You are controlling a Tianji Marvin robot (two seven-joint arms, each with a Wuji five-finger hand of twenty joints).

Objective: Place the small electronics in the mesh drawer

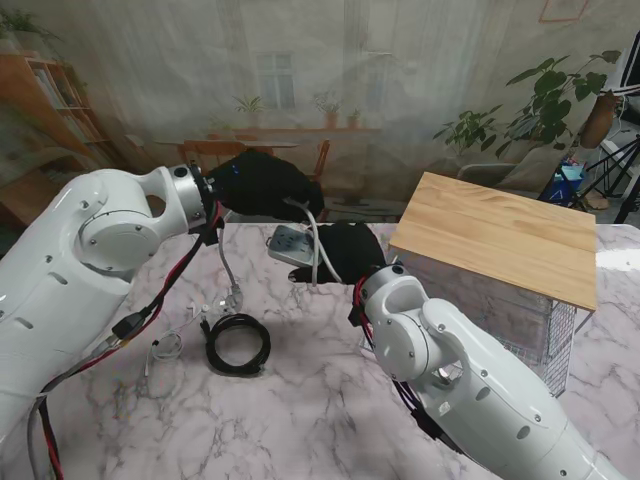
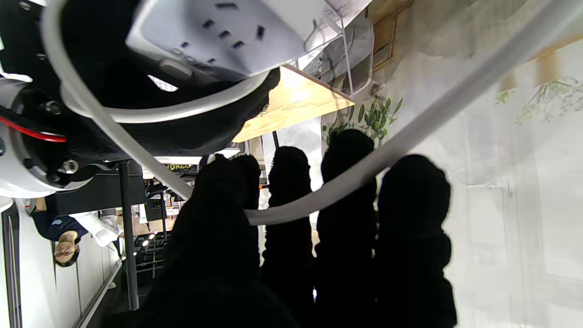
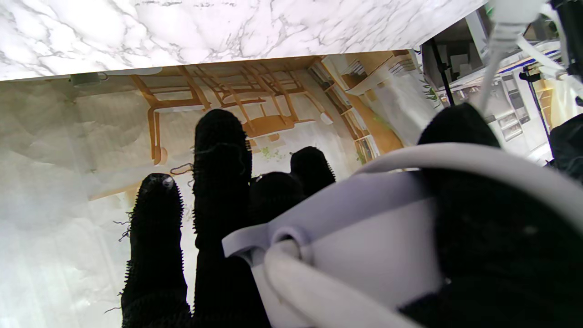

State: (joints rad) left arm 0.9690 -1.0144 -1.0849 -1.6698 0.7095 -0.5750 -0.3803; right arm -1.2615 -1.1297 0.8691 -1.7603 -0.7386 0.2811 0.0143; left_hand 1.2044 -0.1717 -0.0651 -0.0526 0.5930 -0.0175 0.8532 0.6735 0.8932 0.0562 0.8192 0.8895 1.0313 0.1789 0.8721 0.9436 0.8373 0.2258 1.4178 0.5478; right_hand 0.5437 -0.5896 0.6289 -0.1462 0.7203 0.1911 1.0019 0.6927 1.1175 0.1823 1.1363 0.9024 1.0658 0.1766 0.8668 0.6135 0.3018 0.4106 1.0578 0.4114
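Note:
A white power strip (image 1: 289, 243) (image 2: 237, 32) (image 3: 364, 241) is held off the table, with my right hand (image 1: 345, 250) (image 3: 218, 182) shut on it, thumb over its edge. Its thick white cable (image 1: 312, 235) (image 2: 364, 168) loops up to my left hand (image 1: 265, 183) (image 2: 319, 237), which is closed around it between thumb and fingers. The mesh drawer unit (image 1: 545, 325), under a wooden top (image 1: 500, 235), stands to the right of both hands. I cannot tell whether a drawer is pulled out.
Nearer to me on the marble table (image 1: 320, 400) lie a coiled black cable (image 1: 237, 343), a thin white cord (image 1: 165, 347) and a small plug end (image 1: 232, 296). My right forearm (image 1: 450, 370) crosses in front of the mesh unit.

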